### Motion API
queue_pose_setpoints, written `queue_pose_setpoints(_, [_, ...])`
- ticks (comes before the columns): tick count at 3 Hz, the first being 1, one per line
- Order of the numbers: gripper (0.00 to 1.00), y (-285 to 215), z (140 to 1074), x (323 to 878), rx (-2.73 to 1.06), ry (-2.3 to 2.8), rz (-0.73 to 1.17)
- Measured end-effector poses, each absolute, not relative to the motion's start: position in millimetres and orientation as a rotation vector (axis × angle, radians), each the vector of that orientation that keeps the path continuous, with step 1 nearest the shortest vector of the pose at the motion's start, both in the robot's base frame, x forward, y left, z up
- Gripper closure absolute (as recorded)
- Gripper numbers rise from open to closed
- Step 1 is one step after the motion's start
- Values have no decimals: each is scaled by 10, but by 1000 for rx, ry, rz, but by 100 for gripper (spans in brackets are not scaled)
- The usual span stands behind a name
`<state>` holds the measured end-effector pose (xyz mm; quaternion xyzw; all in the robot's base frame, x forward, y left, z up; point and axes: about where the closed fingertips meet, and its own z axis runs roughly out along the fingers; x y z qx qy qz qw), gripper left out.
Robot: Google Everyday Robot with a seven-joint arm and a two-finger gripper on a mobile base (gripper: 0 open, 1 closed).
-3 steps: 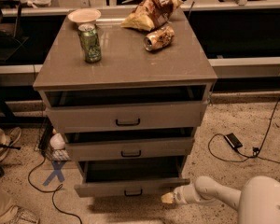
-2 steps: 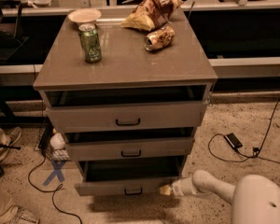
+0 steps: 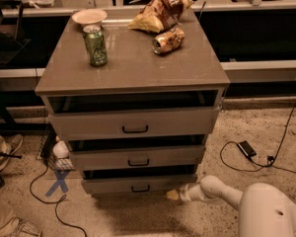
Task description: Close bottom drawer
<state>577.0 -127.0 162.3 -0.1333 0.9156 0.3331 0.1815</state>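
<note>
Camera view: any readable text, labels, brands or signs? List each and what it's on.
"X": blue cross marked on the floor; the only readable sign.
Green can: label too blurred to read.
Tipped can: print unreadable.
Chip bag: print unreadable.
Bottom drawer, and gripper by its right end: no text.

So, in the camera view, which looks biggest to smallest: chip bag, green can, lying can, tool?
1. chip bag
2. green can and lying can: about alike, not ranked
3. tool, low by the right end of the bottom drawer
</note>
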Motion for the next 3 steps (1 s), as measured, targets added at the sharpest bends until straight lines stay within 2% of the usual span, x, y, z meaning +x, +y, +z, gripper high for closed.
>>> queue_pose_setpoints(2, [100, -1412, 1678, 6305, -313, 2485, 892])
queue_pose_setpoints(3, [100, -1496, 1688, 6261, -287, 2475, 879])
